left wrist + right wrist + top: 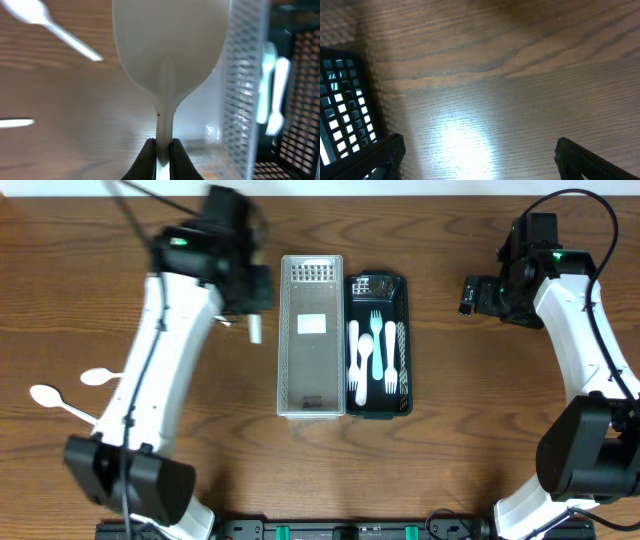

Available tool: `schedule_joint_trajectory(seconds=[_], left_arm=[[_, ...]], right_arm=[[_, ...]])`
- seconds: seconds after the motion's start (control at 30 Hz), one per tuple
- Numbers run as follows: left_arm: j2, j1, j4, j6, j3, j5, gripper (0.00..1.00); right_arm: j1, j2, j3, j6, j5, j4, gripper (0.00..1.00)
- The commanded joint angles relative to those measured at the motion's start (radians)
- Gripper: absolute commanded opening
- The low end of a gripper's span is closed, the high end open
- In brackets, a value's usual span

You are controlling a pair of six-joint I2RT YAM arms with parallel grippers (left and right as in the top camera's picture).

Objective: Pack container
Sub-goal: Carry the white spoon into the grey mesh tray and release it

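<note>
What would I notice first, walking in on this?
Mid-table stand a clear bin and, beside it, a dark bin holding white and teal cutlery. The left hand pinches a white spoon beside the clear bin, while three loose spoons lie out on the left arm's side. The right hand hangs open on the other side.

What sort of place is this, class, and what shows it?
Likely a robotics lab bench: two robot arms at a wooden table, with cutlery in a black basket beside a clear container.
</note>
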Motion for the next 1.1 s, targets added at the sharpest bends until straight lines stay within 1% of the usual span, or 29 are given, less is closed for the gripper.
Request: schedule_joint_trajectory(seconds=[0.0, 0.07, 0.2, 0.33, 0.4, 0.43, 0.47, 0.63, 0.7, 0.77, 0.8, 0.83, 0.9, 0.93, 1.0, 1.07], left_arm=[[0.070, -0.058, 0.026, -0.074, -0.013, -0.021, 0.05], [0.109, -0.078, 0.029, -0.102, -0.013, -0.017, 0.06], [0.203, -0.111, 0.030, -0.107, -0.013, 0.055, 0.06], [0.272, -0.145, 0.049, -0.100, -0.013, 0.053, 0.06], [0.287, -0.148, 0.055, -0.090, -0.013, 0.054, 0.36], [0.291, -0.148, 0.055, -0.086, -0.013, 0.053, 0.50], [0.290, -0.145, 0.055, -0.080, -0.012, 0.052, 0.57], [0.253, -0.121, 0.045, -0.048, 0.025, 0.036, 0.73], [0.220, -0.111, 0.040, -0.046, 0.073, -0.019, 0.74], [0.187, -0.099, 0.048, -0.046, 0.132, -0.103, 0.79], [0.172, -0.088, 0.056, -0.048, 0.168, -0.145, 0.86], [0.163, -0.074, 0.065, -0.076, 0.201, -0.185, 0.94], [0.158, -0.030, 0.082, -0.195, 0.270, -0.268, 0.96], [0.159, 0.005, 0.096, -0.261, 0.299, -0.278, 0.96], [0.162, 0.071, 0.133, -0.401, 0.311, -0.276, 0.98], [0.175, 0.152, 0.169, -0.534, 0.311, -0.241, 0.99]], right_arm=[[0.000, 0.005, -0.003, -0.011, 0.003, -0.002, 0.99], [0.000, 0.005, -0.003, -0.011, 0.003, -0.003, 0.99], [0.000, 0.005, -0.003, -0.010, 0.003, -0.002, 0.99], [0.000, 0.005, -0.003, -0.010, 0.003, -0.002, 0.99], [0.000, 0.005, -0.003, -0.010, 0.003, -0.002, 0.99], [0.000, 0.005, -0.003, -0.011, 0.003, -0.002, 0.99], [0.000, 0.005, -0.003, -0.011, 0.003, -0.002, 0.99], [0.000, 0.005, -0.003, -0.011, 0.004, -0.002, 0.99], [0.000, 0.005, -0.003, -0.011, 0.004, -0.002, 0.99], [0.000, 0.005, -0.003, -0.011, 0.004, -0.002, 0.99], [0.000, 0.005, -0.003, -0.014, 0.004, -0.002, 0.99], [0.000, 0.005, -0.003, -0.019, 0.004, -0.002, 0.99], [0.000, 0.005, -0.003, -0.018, 0.004, -0.003, 0.99], [0.000, 0.005, -0.003, -0.018, 0.004, -0.003, 0.99], [0.000, 0.005, -0.003, -0.018, 0.004, -0.003, 0.99], [0.000, 0.005, -0.003, -0.018, 0.004, -0.003, 0.99]])
